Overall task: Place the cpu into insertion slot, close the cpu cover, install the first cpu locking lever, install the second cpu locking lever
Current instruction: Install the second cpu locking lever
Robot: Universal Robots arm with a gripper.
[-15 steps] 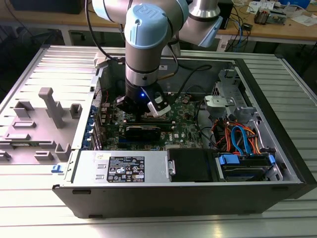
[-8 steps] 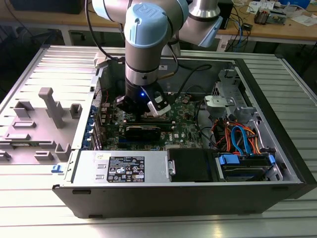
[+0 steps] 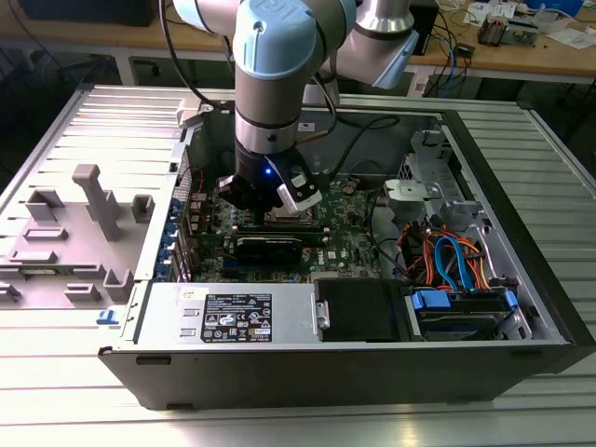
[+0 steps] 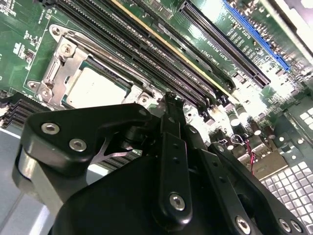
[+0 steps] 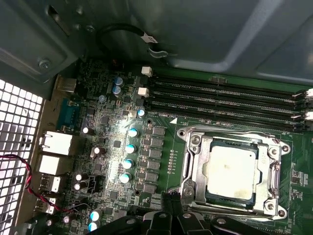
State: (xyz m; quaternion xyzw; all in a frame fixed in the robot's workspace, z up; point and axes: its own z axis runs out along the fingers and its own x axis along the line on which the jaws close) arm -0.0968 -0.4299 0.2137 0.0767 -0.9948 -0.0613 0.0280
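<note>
First wrist view: the gripper (image 5: 168, 208) is seen with its fingers drawn together on nothing, the tips at the near edge of the insertion slot (image 5: 191, 142). Just beyond them the cpu (image 5: 231, 172) lies flat, face up, seated under the cpu cover (image 5: 272, 196), which appears lowered. No long axis is offered by the square chip; the memory slots (image 5: 225, 100) run beyond.

Cpu (image 5: 231, 171) top pale silver-grey; cpu cover (image 5: 190, 169) silvery metal; motherboard (image 5: 161, 142) green w/ black memory slots (image 5: 225, 100); gripper (image 4: 168, 105) black; arm (image 3: 270, 56) light blue & grey; cables (image 3: 456, 261) orange, blue
</note>
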